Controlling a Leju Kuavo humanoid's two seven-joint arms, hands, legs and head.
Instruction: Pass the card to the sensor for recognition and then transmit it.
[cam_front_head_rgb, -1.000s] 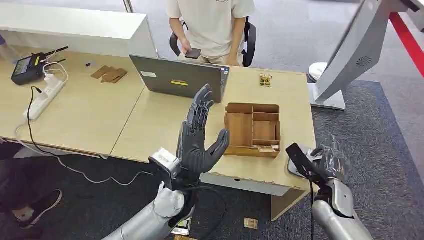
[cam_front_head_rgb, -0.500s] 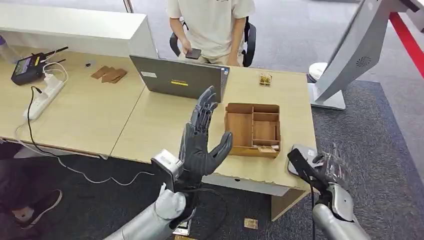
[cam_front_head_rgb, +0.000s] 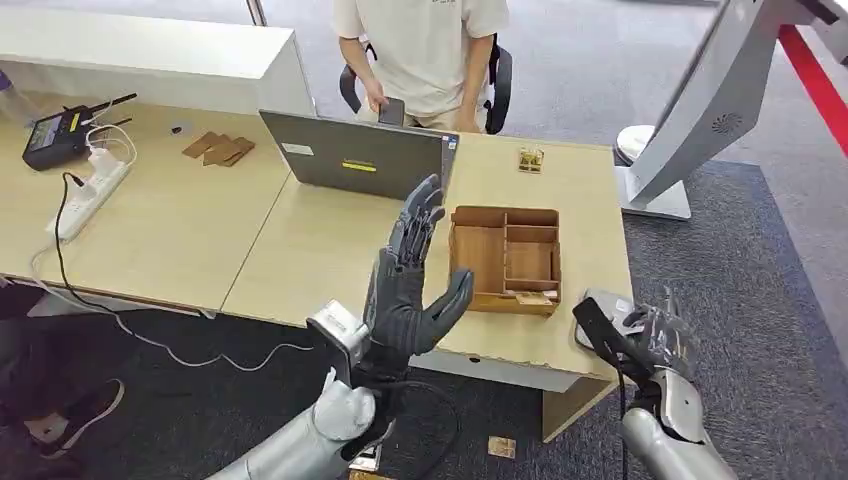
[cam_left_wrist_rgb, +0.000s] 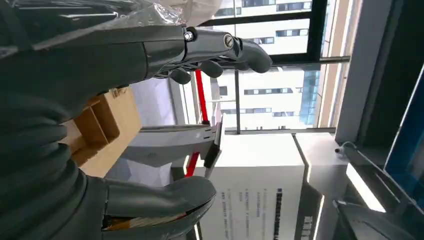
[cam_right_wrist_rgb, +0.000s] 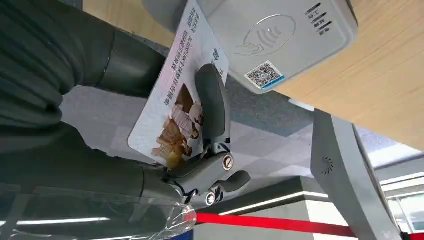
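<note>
The card (cam_right_wrist_rgb: 177, 117) sits in the right hand (cam_right_wrist_rgb: 150, 145), pinched between the thick thumb and a dark finger laid across its printed face; in the right wrist view one corner of it overlaps the edge of the white sensor (cam_right_wrist_rgb: 280, 37), which lies on the pale wooden surface (cam_front_head_rgb: 300, 240) near its corner. In the head view that same hand (cam_front_head_rgb: 655, 335) is low at about 4 o'clock, just off the surface's near right corner, with the sensor (cam_front_head_rgb: 603, 305) partly hidden behind it.

The surface is the largest thing in sight — it spans from 9 o'clock across to 3 o'clock. Beyond its far edge at 12 o'clock a person (cam_front_head_rgb: 420, 50) in a light shirt sits on a dark chair. A grey stand (cam_front_head_rgb: 700, 110) with a tilted panel rises from the carpet at 2 o'clock. An open laptop (cam_front_head_rgb: 355, 155) stands near the middle, its back to the robot. The left hand (cam_front_head_rgb: 405, 290) is raised upright in front of centre, grasping nothing, fingers straight and thumb spread wide. Just right of it lies a wooden tray (cam_front_head_rgb: 505, 260) with several compartments. A white power strip (cam_front_head_rgb: 90, 190) rests at 10 o'clock, a black device (cam_front_head_rgb: 55, 135) just beyond it. Brown card pieces (cam_front_head_rgb: 220, 148) lie at 11 o'clock — small and flat.
</note>
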